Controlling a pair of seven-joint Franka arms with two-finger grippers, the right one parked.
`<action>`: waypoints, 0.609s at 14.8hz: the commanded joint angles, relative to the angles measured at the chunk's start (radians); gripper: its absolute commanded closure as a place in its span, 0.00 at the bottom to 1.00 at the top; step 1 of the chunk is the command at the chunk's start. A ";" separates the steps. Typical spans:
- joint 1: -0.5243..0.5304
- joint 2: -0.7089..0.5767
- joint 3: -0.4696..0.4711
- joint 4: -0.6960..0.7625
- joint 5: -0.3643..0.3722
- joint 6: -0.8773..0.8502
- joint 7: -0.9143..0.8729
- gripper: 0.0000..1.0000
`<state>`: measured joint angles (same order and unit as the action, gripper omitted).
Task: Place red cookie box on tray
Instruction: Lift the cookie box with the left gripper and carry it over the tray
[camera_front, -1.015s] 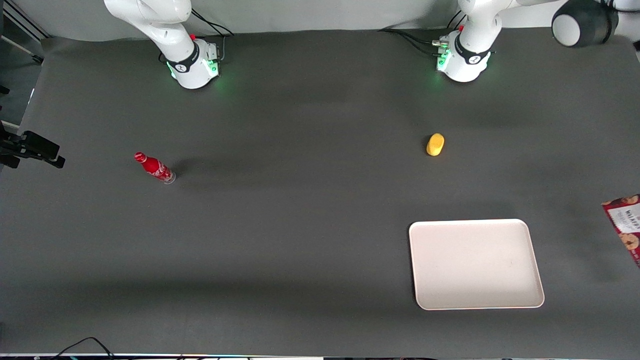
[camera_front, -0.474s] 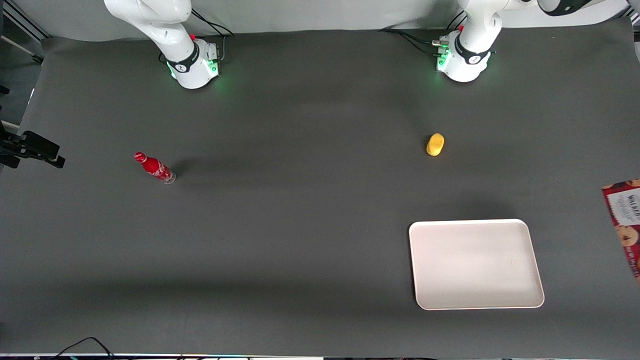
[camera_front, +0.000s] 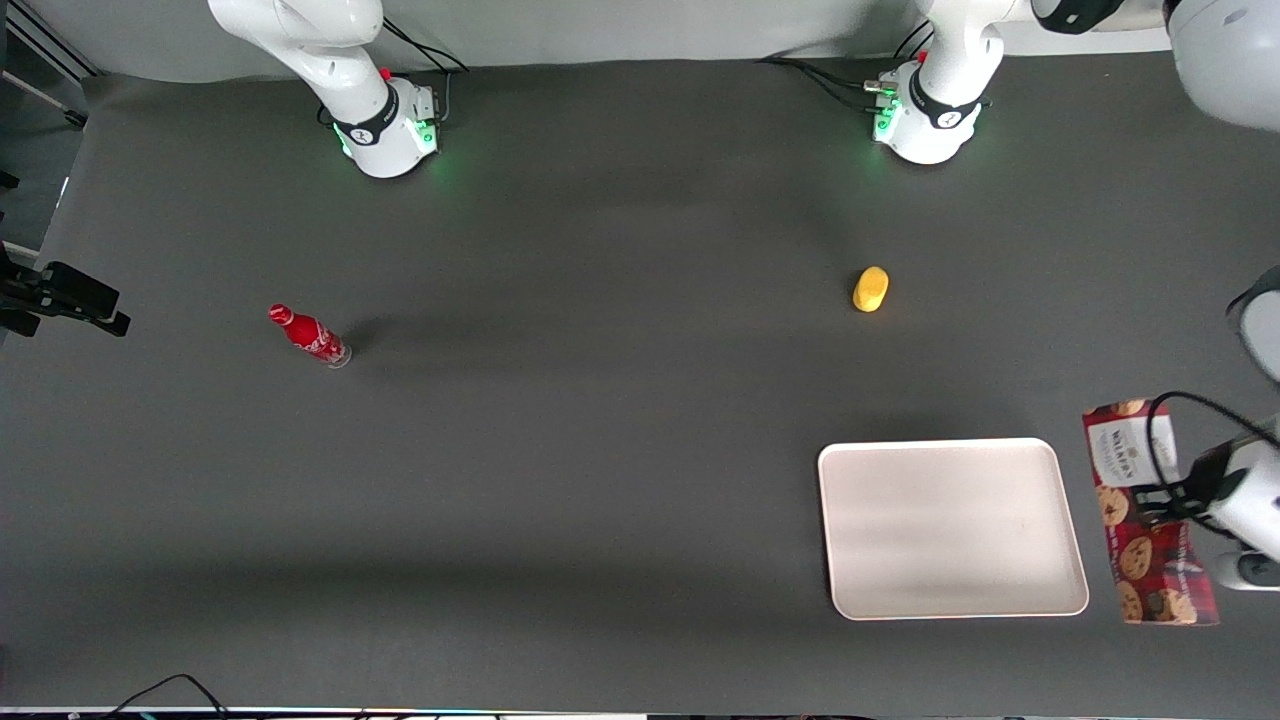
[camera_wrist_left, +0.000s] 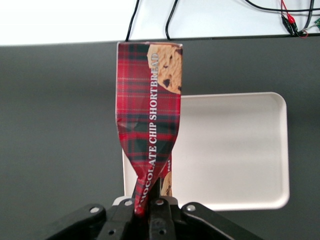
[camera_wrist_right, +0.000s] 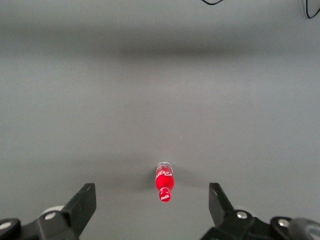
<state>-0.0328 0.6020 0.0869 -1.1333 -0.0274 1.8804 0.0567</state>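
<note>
Claw (camera_wrist_left: 148, 207): closed tight on the box (camera_front: 1140, 520), fingers pinching it around mid-length so that the carton wall creases and twists at the grip. Seen in the front view at the working arm's end of the tabletop (camera_front: 600, 450), just beside the tray (camera_front: 950, 530).

Box (camera_wrist_left: 150, 125): held in the air, not on the tray. Positioned alongside the tray's short side, toward the working arm's end of the tabletop, long axis roughly parallel to that side. No overlap with the tray rim in the front view; narrow gap between the two. White label patch toward the end farther from the front camera; cookie pictures along the rest. In the wrist view, tartan side panel with "CHOCOLATE CHIP SHORTBREAD" lettering facing the camera, one end pointing away from the claw, tray (camera_wrist_left: 240, 150) visible past it.

Tray: flat on the tabletop, nothing on it.

Yellow object (camera_front: 871, 289): on the tabletop, farther from the front camera than the tray, well apart from it.

Bottle (camera_front: 308, 336): red, lying toward the parked arm's end of the tabletop, well apart from the tray.
</note>
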 joint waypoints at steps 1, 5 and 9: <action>0.013 -0.027 -0.009 -0.176 0.024 0.173 0.002 1.00; 0.025 -0.033 0.002 -0.337 -0.009 0.346 0.057 1.00; 0.028 -0.039 0.008 -0.505 -0.037 0.586 0.080 1.00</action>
<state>-0.0014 0.6174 0.0904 -1.4874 -0.0444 2.3098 0.0990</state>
